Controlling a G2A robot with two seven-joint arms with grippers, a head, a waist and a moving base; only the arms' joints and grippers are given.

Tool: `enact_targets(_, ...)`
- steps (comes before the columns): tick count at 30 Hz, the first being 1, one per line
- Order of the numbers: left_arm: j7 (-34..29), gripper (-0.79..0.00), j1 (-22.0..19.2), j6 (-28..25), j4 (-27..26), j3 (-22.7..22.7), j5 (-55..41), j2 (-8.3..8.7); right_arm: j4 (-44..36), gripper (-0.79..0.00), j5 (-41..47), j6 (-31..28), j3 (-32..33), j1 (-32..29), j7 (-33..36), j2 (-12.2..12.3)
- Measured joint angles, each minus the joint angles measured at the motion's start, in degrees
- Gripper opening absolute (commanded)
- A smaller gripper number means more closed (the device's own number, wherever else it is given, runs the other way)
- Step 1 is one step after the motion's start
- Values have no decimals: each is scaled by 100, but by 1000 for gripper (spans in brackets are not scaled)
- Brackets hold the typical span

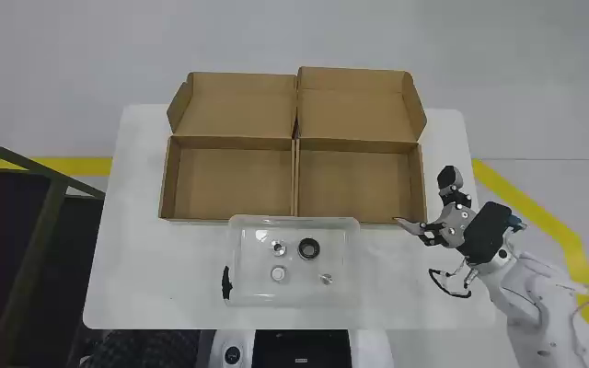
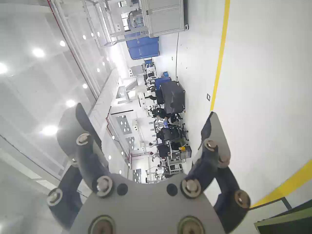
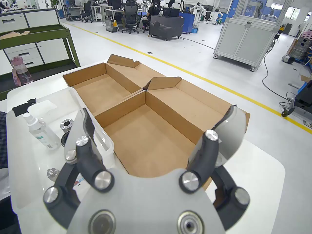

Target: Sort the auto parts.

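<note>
From above, three auto parts (image 1: 308,247) lie in the clear tray (image 1: 241,276), just in front of two open cardboard boxes (image 1: 226,183). Our right gripper (image 1: 428,201) hangs beside the right box (image 1: 357,187). Sorting is at its start, we judge.

The left wrist view shows our left gripper (image 2: 146,110) spread wide, facing the room.

The right wrist view shows our right gripper's jaws apart, holding nothing. Next it must reach over the tray and close on one part.

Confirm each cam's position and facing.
Top: above the arms, looking down on white table, two open brown cardboard boxes, clear plastic tray; right gripper shows.
Left wrist: on left arm, facing the factory hall; left gripper shows.
Right wrist: on right arm, facing across the boxes; right gripper shows.
Shared: boxes and tray, top and right wrist.
</note>
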Motion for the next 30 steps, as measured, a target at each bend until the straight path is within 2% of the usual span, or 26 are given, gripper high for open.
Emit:
enact_targets(14, 0, 0, 0, 0, 0, 0, 0, 0, 5, 0, 18, -26, -24, -2, 33, 0)
enact_targets(25, 0, 0, 0, 0, 0, 0, 0, 0, -429, 0, 308, -801, -739, 530, 1478, 39)
enact_targets(30, 0, 0, 0, 0, 0, 0, 0, 0, -562, 0, 282, -765, -1435, 978, 2288, 16)
